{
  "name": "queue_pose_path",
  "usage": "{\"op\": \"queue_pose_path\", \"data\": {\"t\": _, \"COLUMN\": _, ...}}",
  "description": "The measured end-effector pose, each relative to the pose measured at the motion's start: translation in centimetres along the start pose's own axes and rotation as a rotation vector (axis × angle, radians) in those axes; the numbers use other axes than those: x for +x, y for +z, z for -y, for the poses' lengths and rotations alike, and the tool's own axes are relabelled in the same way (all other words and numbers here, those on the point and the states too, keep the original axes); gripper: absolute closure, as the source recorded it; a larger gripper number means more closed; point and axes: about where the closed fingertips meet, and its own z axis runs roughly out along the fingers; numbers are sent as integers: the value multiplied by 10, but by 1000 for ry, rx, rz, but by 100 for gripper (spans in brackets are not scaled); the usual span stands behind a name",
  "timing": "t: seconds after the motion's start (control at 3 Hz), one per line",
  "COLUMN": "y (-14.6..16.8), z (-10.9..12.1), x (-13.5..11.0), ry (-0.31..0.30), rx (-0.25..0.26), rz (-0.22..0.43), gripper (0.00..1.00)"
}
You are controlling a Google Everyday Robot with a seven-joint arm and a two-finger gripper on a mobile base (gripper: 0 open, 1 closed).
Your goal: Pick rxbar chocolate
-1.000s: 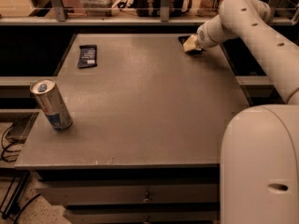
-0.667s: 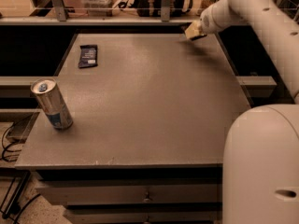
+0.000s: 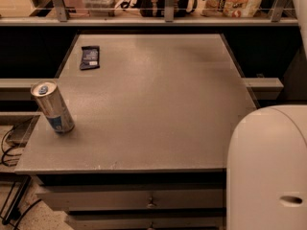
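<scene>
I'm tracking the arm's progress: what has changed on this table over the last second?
The end effector, earlier over the table's far right corner, lifted up and away and is now out of view. It took a small item from the table. The rxbar chocolate stayed at the far left of the table, and the can stayed near the left edge.
</scene>
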Motion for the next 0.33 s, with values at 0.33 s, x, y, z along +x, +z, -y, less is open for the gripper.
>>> {"op": "queue_pose_path", "data": {"t": 0.33, "y": -6, "z": 1, "x": -8, "ry": -7, "rx": 4, "rz": 15, "gripper": 100}}
